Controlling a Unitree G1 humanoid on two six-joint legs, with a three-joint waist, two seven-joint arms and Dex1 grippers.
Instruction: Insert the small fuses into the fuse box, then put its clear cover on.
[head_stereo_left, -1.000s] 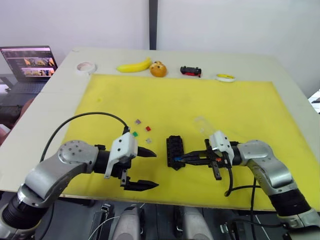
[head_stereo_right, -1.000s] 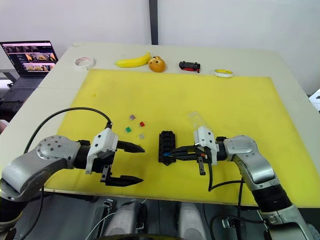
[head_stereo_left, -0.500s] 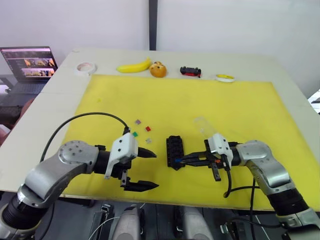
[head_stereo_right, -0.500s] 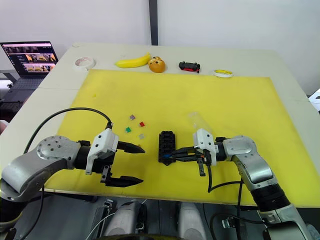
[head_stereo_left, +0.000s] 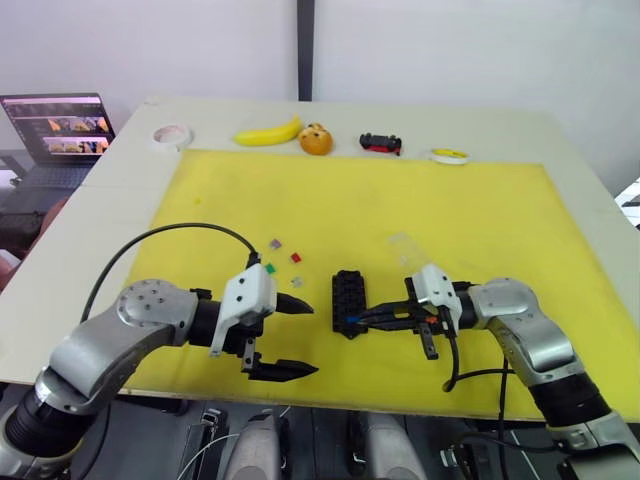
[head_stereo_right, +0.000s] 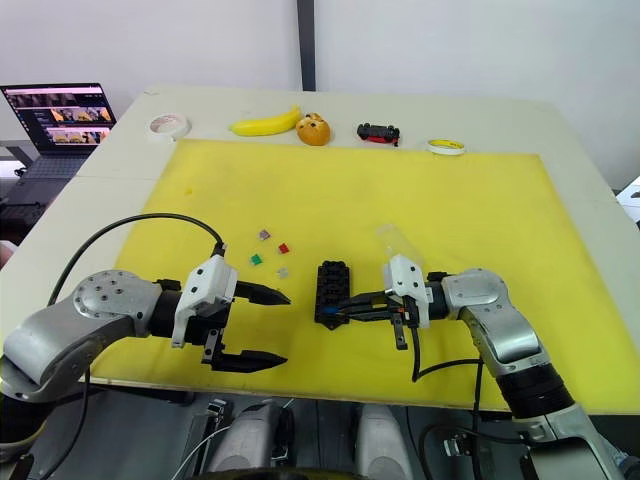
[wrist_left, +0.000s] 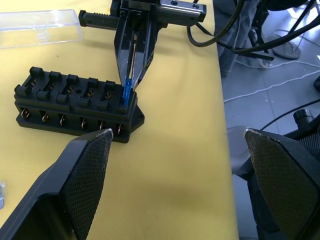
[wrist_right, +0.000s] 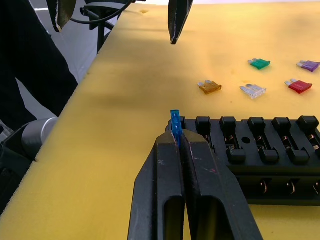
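Note:
The black fuse box (head_stereo_left: 350, 300) lies on the yellow mat (head_stereo_left: 400, 200), near its front middle. My right gripper (wrist_right: 180, 137) is shut on a blue fuse (wrist_right: 175, 121) and holds it upright at the end slot of the box (wrist_left: 75, 105) nearest me. Several loose small fuses (head_stereo_left: 296, 257) in green, red, amber, purple and clear lie just left of the box. The clear cover (head_stereo_left: 405, 248) rests on the mat behind my right gripper. My left gripper (head_stereo_left: 295, 340) hangs open to the left of the box, holding nothing.
Along the table's far edge sit a banana (head_stereo_left: 268, 132), an orange round object (head_stereo_left: 317, 138), a small black-and-red toy car (head_stereo_left: 382, 142) and two tape rolls (head_stereo_left: 172, 134) (head_stereo_left: 451, 155). A laptop (head_stereo_left: 58, 130) stands off the table's left side.
My right gripper has stayed where it was with the blue fuse, at the box's near end. The left arm has not moved.

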